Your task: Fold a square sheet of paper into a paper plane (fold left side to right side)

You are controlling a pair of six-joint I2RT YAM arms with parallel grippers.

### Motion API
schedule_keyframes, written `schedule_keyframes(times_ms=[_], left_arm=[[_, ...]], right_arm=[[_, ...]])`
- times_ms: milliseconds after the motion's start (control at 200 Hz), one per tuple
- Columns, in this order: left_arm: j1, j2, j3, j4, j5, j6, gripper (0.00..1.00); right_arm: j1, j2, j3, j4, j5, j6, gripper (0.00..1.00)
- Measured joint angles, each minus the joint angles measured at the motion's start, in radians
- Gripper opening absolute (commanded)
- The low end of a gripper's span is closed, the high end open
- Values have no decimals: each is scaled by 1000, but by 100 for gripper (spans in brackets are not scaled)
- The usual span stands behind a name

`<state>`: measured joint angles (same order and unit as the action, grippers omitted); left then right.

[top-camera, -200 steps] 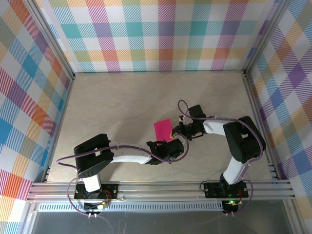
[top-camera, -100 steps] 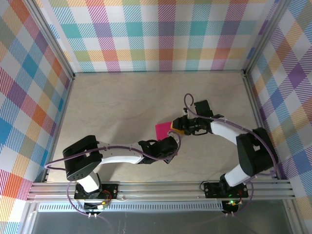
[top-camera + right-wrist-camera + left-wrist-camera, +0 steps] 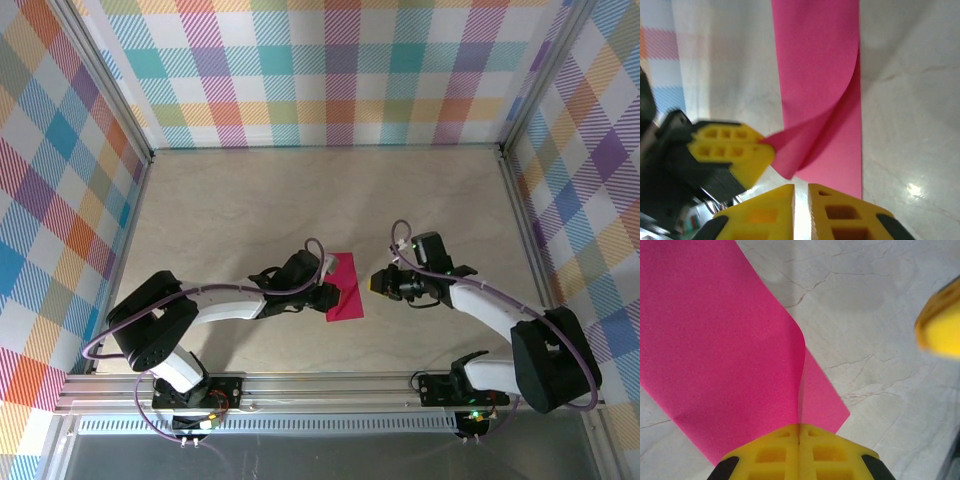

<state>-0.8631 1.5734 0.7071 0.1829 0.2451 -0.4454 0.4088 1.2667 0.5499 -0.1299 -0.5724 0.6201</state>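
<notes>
Wide room is being left over the far table. The middle is being blocked by the half-folded pink paper sheet, pinched by the left gripper, with the closed right gripper just beside it.

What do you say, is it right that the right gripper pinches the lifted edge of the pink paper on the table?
Not quite: the left gripper pinches the lifted edge of the pink paper on the table. The left wrist view shows that edge clamped between its shut fingers.
</notes>
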Motion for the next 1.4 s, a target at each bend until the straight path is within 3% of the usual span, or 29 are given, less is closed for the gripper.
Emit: schedule_keyframes(times_ms=[350, 1145, 1400], left_arm=[[23, 14, 0, 57, 91, -35, 0], [46, 31, -16, 54, 98, -37, 0], [76, 39, -9, -14, 106, -6, 0]], right_arm=[[103, 168, -1, 59, 35, 2, 2], [136, 276, 10, 84, 65, 0, 1], [136, 290, 31, 58, 68, -1, 1]])
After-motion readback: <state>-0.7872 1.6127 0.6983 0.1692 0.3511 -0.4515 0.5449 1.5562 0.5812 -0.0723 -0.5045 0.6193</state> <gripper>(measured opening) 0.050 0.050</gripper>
